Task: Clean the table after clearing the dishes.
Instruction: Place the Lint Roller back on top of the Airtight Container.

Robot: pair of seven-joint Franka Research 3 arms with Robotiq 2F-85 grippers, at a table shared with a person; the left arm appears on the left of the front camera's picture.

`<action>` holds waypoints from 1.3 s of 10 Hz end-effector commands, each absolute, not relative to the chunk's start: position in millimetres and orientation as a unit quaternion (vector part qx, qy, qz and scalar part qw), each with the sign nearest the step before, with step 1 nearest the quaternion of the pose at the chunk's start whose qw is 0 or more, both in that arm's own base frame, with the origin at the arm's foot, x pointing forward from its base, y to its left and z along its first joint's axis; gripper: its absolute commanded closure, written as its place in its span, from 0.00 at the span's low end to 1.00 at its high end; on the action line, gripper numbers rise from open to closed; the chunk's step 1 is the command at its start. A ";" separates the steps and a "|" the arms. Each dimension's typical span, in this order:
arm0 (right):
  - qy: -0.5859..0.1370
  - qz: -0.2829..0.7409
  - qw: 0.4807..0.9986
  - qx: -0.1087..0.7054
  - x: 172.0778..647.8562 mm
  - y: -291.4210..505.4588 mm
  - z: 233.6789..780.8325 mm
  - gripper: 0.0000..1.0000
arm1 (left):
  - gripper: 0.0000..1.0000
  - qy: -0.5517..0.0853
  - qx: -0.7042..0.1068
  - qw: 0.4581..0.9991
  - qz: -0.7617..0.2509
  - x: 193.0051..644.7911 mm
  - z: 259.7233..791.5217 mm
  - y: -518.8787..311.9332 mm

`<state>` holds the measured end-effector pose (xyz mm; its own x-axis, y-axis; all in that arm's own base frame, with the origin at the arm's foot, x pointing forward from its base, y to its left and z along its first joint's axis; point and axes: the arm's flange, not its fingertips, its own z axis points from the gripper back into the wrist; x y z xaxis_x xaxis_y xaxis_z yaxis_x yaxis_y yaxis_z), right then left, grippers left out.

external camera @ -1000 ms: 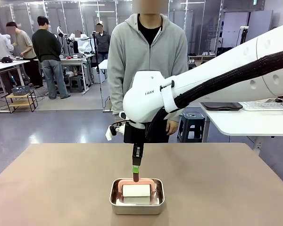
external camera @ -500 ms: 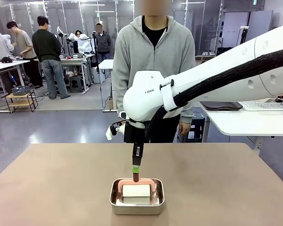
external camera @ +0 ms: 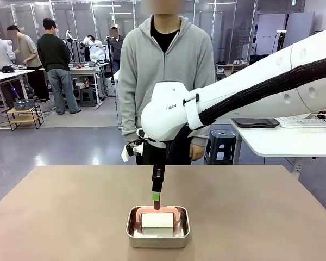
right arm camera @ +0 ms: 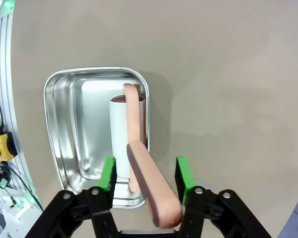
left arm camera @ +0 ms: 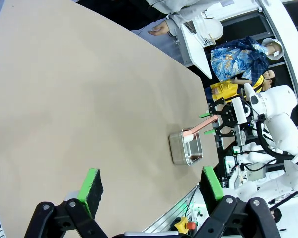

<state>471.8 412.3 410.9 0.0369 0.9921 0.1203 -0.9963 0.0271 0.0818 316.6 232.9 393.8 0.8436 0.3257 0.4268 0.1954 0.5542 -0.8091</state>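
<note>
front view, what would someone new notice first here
The big white right arm sweeps in from the right, its right gripper pointing straight down over a small steel pan near the table's near edge. In the pan lies a white lint roller with a pink handle that rises between the jaws, which stand apart around it. Behind, a person in a grey hoodie stands at the far side.

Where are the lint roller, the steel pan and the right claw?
lint roller (right arm camera: 120, 134), right wrist view, white roll.
steel pan (external camera: 157, 240), front view, near wall.
right claw (right arm camera: 144, 172), right wrist view, between the green pads.
</note>
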 end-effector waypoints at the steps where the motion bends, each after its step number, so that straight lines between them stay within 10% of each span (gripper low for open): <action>1: -0.024 0.698 0.713 0.059 468.7 413.3 421.1 0.29 | 0.00 -0.278 -0.476 0.834 0.038 314.4 394.7 234.5; 2: -0.029 0.695 0.716 0.057 469.5 413.1 424.3 0.00 | 0.00 -0.278 -0.476 0.834 0.038 314.4 394.7 234.5; 13: -0.031 0.696 0.715 0.061 475.7 412.9 428.6 0.00 | 0.00 -0.278 -0.476 0.834 0.038 314.4 394.7 234.5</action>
